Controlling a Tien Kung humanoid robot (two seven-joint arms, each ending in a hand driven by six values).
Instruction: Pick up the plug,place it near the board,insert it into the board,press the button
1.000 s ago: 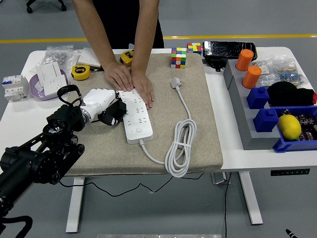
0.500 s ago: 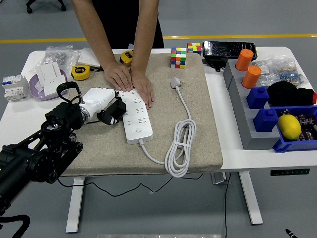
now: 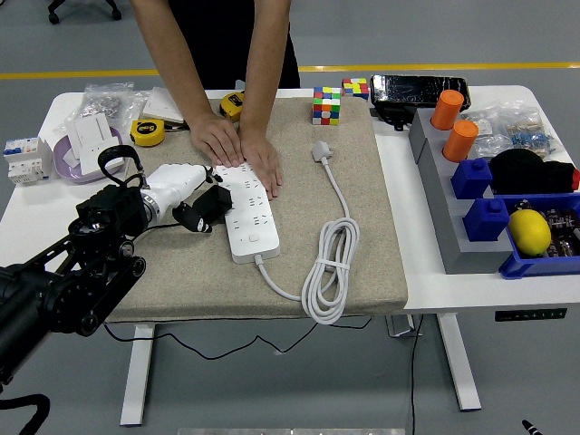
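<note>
A white power strip (image 3: pixel 248 217) lies on the beige mat (image 3: pixel 362 227), its own white cord coiled at the right (image 3: pixel 331 272) and ending in a white plug (image 3: pixel 321 150). My left hand (image 3: pixel 198 207), white-shelled with dark fingers, reaches in from the lower left. It is open around a black plug (image 3: pixel 216 201), which sits against the strip's left edge, about mid-length. A person's two hands (image 3: pixel 240 149) press flat on the strip's far end. My right arm is out of sight.
Left of the mat are a yellow tape measure (image 3: pixel 148 132), a purple tray with white sockets (image 3: pixel 86 145) and a breaker (image 3: pixel 24 159). Cubes (image 3: pixel 326 104) stand at the mat's back edge. Grey and blue bins with orange cups (image 3: pixel 453 127) and a lemon (image 3: pixel 530 231) line the right.
My left hand has opened wider and drawn slightly left and up from the black plug, which now stands more squarely against the strip's left edge. The person's hands have not moved.
</note>
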